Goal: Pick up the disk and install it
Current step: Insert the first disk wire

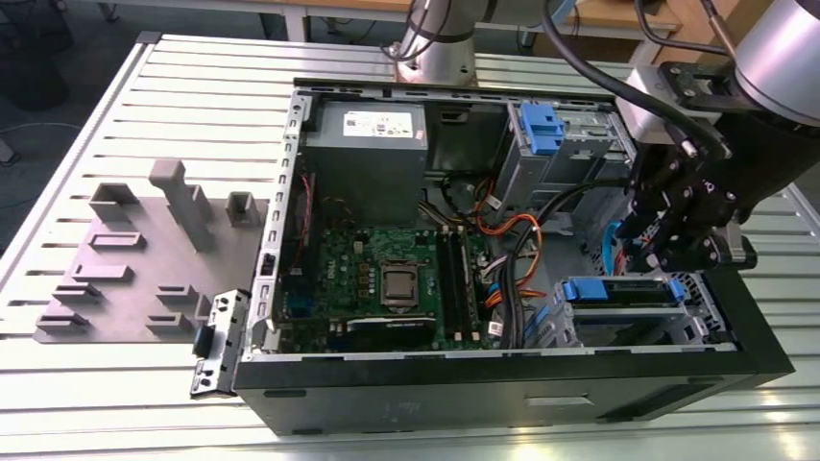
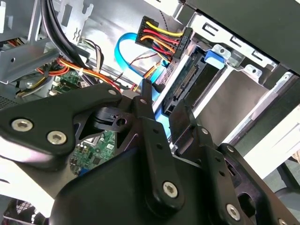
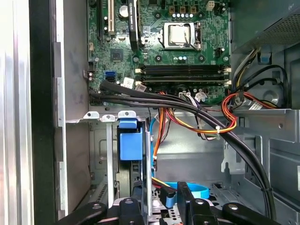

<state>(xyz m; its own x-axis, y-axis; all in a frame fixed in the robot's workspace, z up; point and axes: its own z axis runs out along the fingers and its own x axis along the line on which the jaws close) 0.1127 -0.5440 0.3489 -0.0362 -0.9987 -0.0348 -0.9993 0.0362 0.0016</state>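
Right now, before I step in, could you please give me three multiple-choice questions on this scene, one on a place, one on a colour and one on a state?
1. Where is the gripper in the exterior view?
A. at the exterior view's far left
B. at the drive cage on the exterior view's right
C. in the middle foreground

2. What colour is the plastic along the edges of the disk?
A. blue
B. green
C. white

3. How does the computer case stand?
A. upright and closed
B. upright and open
C. lying on its side, open

Answers:
1 B: the gripper hangs at the cage in the case's corner.
2 A: blue plastic borders the disk in the second wrist view.
3 C: the open side faces up and the motherboard shows.
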